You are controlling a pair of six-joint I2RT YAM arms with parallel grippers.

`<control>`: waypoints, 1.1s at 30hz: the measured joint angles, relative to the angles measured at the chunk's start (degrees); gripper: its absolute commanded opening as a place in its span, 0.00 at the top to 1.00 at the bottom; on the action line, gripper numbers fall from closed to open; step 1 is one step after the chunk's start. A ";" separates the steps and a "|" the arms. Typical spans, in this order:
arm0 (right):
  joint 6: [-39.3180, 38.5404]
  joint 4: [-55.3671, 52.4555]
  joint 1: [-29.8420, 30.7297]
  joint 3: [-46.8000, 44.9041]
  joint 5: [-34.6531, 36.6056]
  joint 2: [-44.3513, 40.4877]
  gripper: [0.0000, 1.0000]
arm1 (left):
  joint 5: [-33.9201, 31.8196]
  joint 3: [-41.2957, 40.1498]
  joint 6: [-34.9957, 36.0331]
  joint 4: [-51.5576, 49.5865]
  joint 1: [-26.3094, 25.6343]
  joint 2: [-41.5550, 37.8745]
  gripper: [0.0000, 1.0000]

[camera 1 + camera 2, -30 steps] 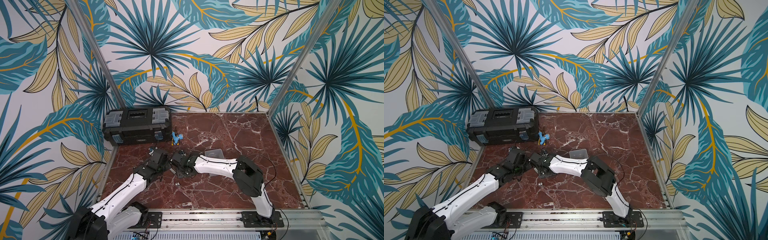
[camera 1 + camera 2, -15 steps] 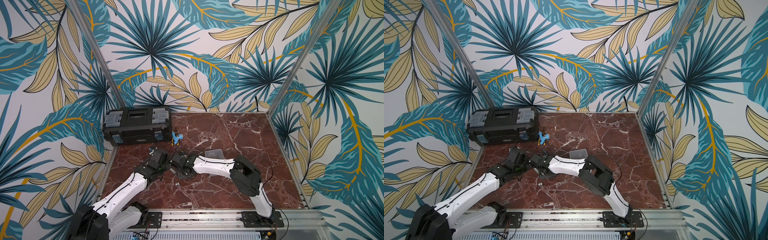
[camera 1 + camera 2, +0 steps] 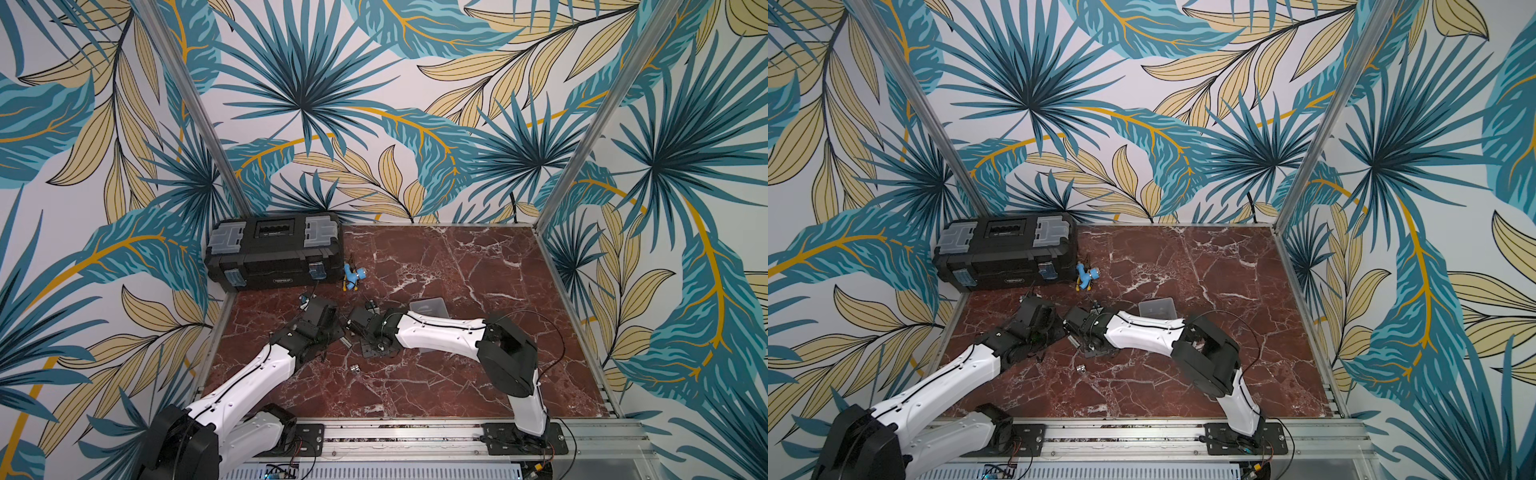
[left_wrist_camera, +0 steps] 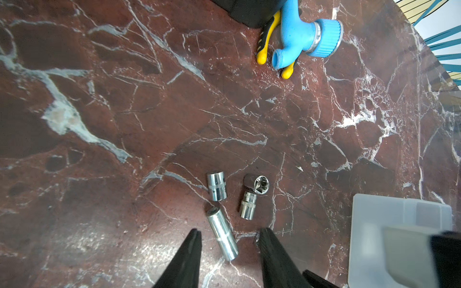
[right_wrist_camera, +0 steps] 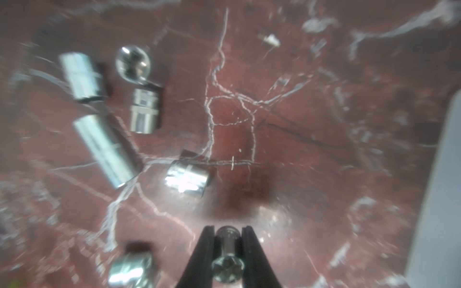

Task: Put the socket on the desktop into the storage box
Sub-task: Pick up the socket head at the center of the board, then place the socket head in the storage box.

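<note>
Right gripper (image 5: 228,230) pinched tight on a small chrome socket (image 5: 227,270), surely bound for the translucent grey-white plastic storage box (image 4: 389,212); left gripper (image 4: 230,231) half-open, empty, framing a long chrome socket (image 4: 221,233).

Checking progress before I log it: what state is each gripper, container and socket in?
left gripper: open, long socket between its jaws
right gripper: shut on small socket
long socket: lying flat on the desktop
storage box: open top, partly hidden
toolbox: lid closed
</note>
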 measured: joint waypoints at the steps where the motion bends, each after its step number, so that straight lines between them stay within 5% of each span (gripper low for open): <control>1: -0.15 0.02 0.00 -0.35 0.48 -1.68 0.97 | 0.50 0.00 0.09 0.33 0.00 0.00 0.58; 8: -0.81 0.13 -0.57 -3.72 4.55 -14.75 1.00 | 5.62 0.00 1.09 5.25 -0.76 0.52 0.58; 19: -0.13 5.18 -6.80 -17.11 7.78 -35.82 1.00 | 16.74 0.44 6.56 22.34 -10.34 2.75 0.62; 26: 0.76 13.51 -11.82 -29.75 4.04 -47.28 1.00 | 22.56 0.44 9.92 32.72 -15.78 2.16 0.65; 33: 2.01 16.41 -19.47 -33.16 -4.26 -50.82 1.00 | 24.79 0.44 11.41 39.01 -17.88 2.27 0.67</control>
